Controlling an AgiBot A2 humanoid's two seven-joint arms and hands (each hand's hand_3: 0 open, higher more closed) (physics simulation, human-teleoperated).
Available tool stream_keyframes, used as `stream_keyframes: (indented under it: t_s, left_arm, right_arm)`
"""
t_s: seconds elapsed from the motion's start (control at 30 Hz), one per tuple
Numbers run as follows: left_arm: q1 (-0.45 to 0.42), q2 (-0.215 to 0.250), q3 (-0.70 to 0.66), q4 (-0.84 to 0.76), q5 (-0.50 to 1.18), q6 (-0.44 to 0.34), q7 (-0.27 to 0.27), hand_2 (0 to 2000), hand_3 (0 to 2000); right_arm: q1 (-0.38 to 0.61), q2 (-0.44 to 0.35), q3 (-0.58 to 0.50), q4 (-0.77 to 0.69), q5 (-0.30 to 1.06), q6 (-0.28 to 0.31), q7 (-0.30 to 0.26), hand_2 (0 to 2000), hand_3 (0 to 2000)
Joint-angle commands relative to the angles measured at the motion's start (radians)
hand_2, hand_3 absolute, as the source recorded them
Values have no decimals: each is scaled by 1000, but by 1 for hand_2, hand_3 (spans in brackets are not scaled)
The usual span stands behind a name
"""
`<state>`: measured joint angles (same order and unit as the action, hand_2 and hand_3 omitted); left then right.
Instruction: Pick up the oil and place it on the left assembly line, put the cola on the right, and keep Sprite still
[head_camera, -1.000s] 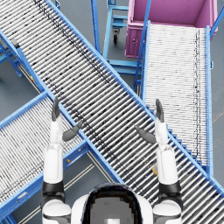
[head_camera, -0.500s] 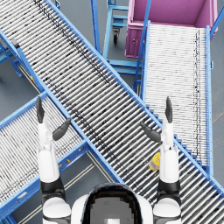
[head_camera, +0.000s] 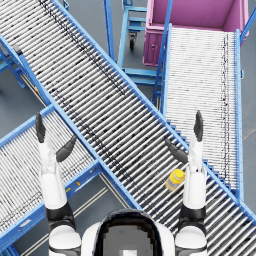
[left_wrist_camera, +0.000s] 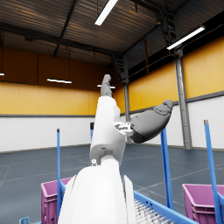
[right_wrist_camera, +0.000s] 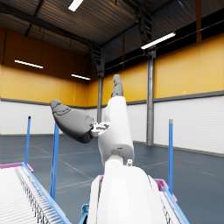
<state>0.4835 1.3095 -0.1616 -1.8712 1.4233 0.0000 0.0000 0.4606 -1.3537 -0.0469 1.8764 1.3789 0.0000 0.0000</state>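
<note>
Both arms have spread apart since the earlier frames: the left hand (head_camera: 47, 145) now sits farther toward the left edge of the head view, and the right hand (head_camera: 193, 145) farther toward the right. The oil bottle (head_camera: 174, 179), barely visible a second ago, now shows just left of the right forearm, in much the same spot as half a second ago.

It sits on the middle conveyor (head_camera: 100, 100) in the lower right of the frame. Its yellow cap points toward the upper right and its paler body trails toward the lower left, so its long axis in the picture runs roughly along the rollers. From this steep angle one cannot tell whether it stands or leans. It is near the middle of the conveyor's width, with a broad stretch of rollers open up and to the left of it.

Each hand is wide open and holds nothing, fingers straight up and thumb angled inward. The wrist views confirm this for the left hand (left_wrist_camera: 118, 127) and the right hand (right_wrist_camera: 105, 124), both raised against the hall's yellow walls.

The left assembly line (head_camera: 20, 170) lies in the lower left under the left arm. The right assembly line (head_camera: 200, 90) runs up the right side to a purple bin (head_camera: 195, 12). Grey floor (head_camera: 15, 100) shows between the frames.
</note>
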Motion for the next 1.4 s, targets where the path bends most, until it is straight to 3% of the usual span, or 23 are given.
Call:
stream_keyframes:
  t_s: [0.03, 1.4]
  left_arm:
    - [11, -2, 5, 3, 0, 0, 0, 0, 0]
    - [-15, 22, -5, -4, 0, 0, 0, 0, 0]
  right_arm:
    - [15, -1, -8, 1, 0, 0, 0, 0, 0]
    - [3, -33, -30, 1, 0, 0, 0, 0, 0]
